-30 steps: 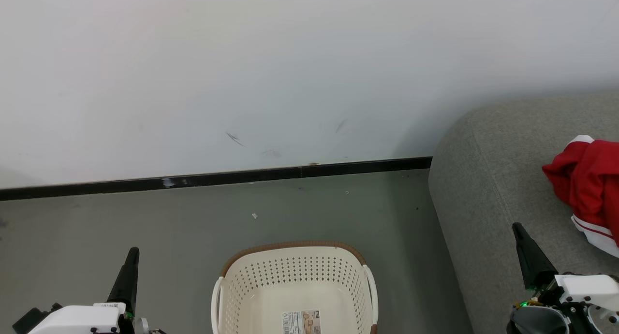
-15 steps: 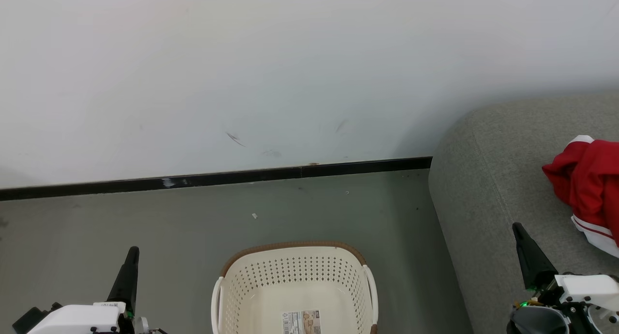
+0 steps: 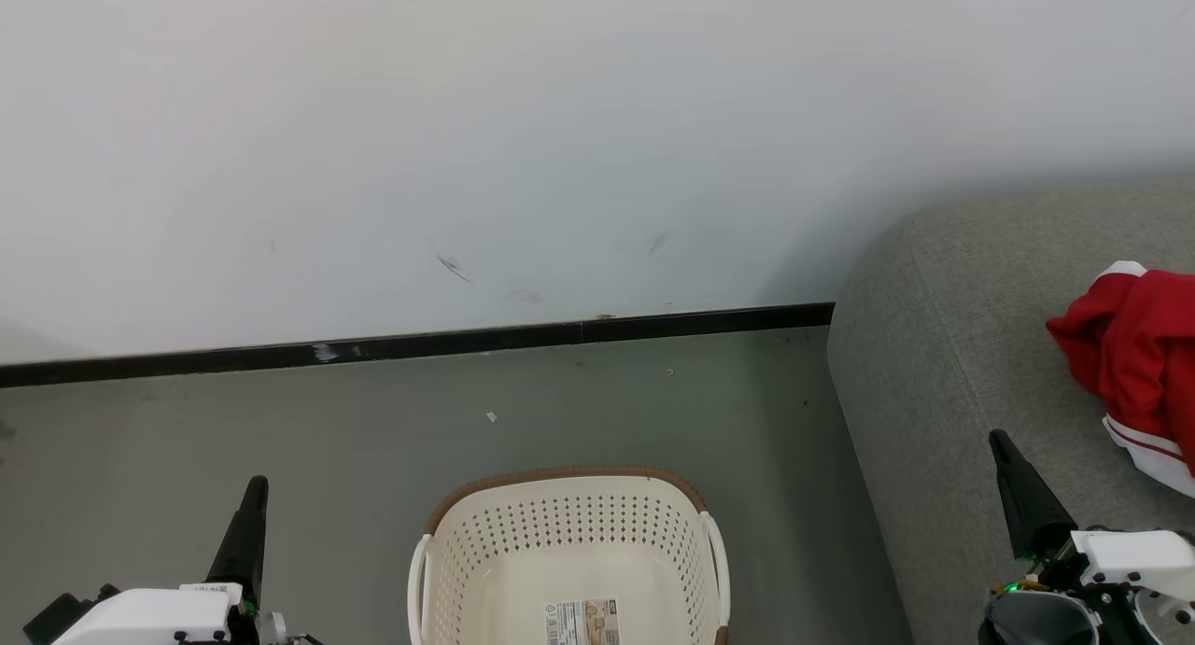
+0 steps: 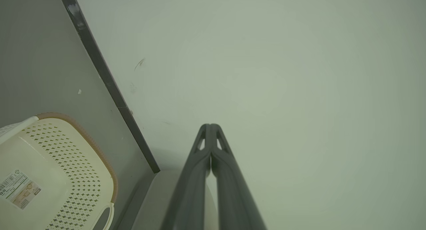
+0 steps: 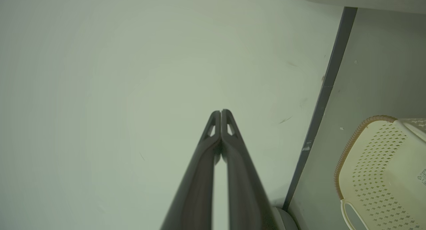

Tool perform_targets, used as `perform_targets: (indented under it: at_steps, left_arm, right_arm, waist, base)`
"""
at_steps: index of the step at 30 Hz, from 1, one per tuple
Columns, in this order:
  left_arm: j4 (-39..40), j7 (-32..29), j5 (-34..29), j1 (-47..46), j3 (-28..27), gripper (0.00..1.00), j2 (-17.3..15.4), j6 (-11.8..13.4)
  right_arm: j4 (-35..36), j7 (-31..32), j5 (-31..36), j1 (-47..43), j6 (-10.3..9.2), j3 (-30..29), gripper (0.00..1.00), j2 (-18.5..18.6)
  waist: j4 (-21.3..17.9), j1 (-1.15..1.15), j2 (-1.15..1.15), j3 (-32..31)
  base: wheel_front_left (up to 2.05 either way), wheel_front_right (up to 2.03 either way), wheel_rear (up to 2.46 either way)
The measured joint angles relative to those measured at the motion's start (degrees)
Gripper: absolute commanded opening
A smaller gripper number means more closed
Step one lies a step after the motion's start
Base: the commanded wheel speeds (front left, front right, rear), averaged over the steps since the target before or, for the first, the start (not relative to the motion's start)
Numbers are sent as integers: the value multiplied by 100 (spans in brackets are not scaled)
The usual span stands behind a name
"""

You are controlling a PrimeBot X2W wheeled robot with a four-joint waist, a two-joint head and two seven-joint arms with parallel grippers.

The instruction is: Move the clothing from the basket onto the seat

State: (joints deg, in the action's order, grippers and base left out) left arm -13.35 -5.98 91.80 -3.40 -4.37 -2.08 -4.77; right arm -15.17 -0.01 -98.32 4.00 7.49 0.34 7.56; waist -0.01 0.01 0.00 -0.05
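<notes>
Over on the far left of the head view, the left gripper (image 3: 255, 484) hangs above the grey floor (image 3: 373, 421), fingers pinched together on nothing, pointing toward the white wall (image 3: 560, 113). Next over, the basket (image 3: 569, 474) sits on the floor, label sticker (image 3: 583, 622) showing on its bottom. Right of that comes the seat (image 3: 934, 346), its rounded end near the basket but not touching it. The right gripper (image 3: 999, 438) shows against the seat, clenched too, nothing in it. Furthest right, a red garment with white trim (image 3: 1134, 346) lies crumpled on the seat.
</notes>
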Motion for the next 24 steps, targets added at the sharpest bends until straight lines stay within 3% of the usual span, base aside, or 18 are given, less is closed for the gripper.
perform_targets:
  at_steps: [24]
  left_arm:
    - [-4,0,0,-1,-5,0,0,-1]
  right_arm:
    - [0,0,0,0,0,3,0,2]
  waist:
    - [0,0,0,0]
  base:
    - [0,0,0]
